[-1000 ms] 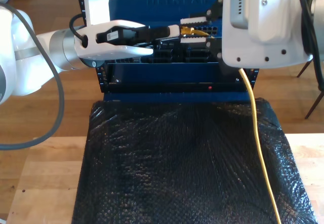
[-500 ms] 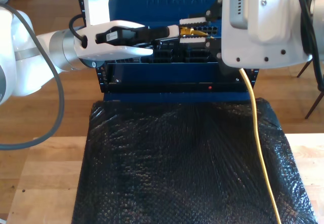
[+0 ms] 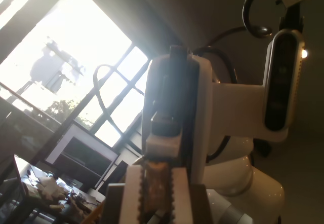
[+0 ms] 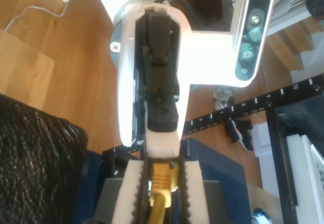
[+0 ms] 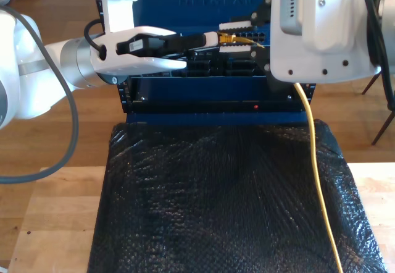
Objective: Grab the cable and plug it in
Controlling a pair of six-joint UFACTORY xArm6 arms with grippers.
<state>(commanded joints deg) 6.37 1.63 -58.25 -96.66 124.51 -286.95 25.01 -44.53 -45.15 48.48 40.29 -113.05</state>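
The cable [image 5: 316,168] is thin and pale yellow. It runs up the exterior view's right side and passes behind the big white arm there. Its plug end [image 5: 232,37] lies between the two white toothed fingers of my second gripper [image 5: 223,36], which is shut on it in front of the rack's ports [image 5: 207,69]. The second wrist view shows the yellow plug [image 4: 163,177] clamped in my second gripper [image 4: 163,167]. My first gripper [image 5: 212,38] reaches in from the exterior view's left and meets the plug's tip. Its fingers [image 3: 132,193] are closed on a tan piece.
A blue equipment rack [image 5: 203,94] stands at the back, with a red light [image 5: 256,107] on its front panel. A black bubble-wrap mat [image 5: 216,205] covers the wooden table [image 5: 49,223] in front of it. Both arms crowd the space before the ports.
My first arm has shifted very slightly. Both grippers and the plug stay at the same spot in front of the ports.
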